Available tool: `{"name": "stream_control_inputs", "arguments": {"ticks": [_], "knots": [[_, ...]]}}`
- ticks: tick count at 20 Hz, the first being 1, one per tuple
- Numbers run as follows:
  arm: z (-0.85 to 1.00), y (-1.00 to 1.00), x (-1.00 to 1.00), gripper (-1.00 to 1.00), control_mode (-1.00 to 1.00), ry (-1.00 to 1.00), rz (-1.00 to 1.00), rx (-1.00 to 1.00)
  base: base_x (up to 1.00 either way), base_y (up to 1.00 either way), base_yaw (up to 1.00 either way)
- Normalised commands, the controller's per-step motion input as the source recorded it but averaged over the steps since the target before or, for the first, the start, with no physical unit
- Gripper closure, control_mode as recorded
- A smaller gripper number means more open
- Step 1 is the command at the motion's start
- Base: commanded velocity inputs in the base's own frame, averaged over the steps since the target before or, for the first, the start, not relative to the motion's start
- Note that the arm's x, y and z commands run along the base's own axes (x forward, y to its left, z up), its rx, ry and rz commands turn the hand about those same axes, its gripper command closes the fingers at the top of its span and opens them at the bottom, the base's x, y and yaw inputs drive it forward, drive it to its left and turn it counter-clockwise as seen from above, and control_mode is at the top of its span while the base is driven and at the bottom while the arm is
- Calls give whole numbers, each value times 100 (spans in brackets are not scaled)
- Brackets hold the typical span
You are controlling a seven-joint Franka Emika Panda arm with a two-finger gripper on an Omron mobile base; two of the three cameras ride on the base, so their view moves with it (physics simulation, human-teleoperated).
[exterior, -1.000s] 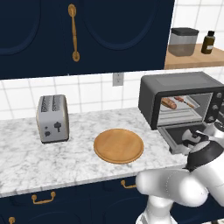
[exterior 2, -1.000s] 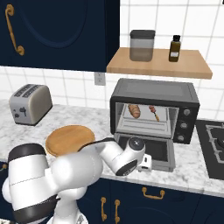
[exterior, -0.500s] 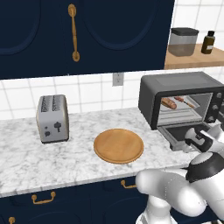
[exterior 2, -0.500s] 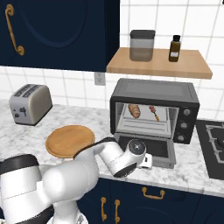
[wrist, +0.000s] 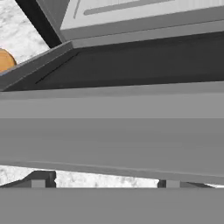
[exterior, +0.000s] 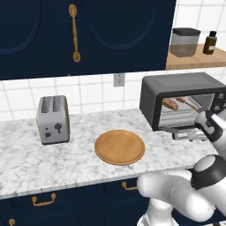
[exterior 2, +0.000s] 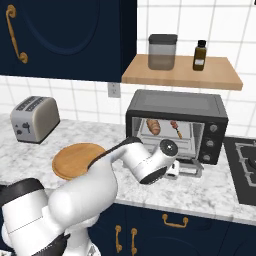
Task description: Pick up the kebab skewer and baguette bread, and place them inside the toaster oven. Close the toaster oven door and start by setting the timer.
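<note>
Jaws cannot be judged as spread or pressed together, because the gripper (exterior 2: pixel 173 171) sits low at the near edge of the toaster oven door (exterior 2: pixel 190 167) and its fingers are hidden behind the white wrist; in the hand view the door's grey bar handle (wrist: pixel 112 131) runs straight across the picture, very close to the camera, with the dark inner face of the door beyond it; whether the fingers touch the handle cannot be told. On the marble counter (exterior: pixel 53 159) the toaster oven (exterior: pixel 183 99) stands at the right, its door tilted partway up toward closed; inside, on the rack, the baguette bread (exterior 2: pixel 153 126) lies at the left and the kebab skewer (exterior 2: pixel 176 128) lies just to its right, the two apart; both show through the open front in the left base view as well, the loaf (exterior: pixel 171 104) nearer the left wall and the skewer (exterior: pixel 186 102) beside it. Three knobs (exterior 2: pixel 213 136) sit in a column on the oven's right side. A round wooden board (exterior: pixel 119 147) lies on the counter left of the oven; further left stands a silver two-slot toaster (exterior: pixel 53 119). Above the oven a wooden shelf (exterior 2: pixel 182 76) carries a grey canister (exterior 2: pixel 161 51) and a small dark bottle (exterior 2: pixel 199 55).
</note>
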Motion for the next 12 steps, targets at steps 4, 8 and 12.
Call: {"name": "stream_control_inputs", "arguments": {"ticks": [4, 8, 12], "knots": [[60, 41, 76, -100, -100, -16, -1, 0, 0, 0, 0], [37, 44, 77, -100, -100, -21, 0, 0, 0, 0, 0], [6, 34, 80, -100, -100, -17, -1, 0, 0, 0, 0]]}}
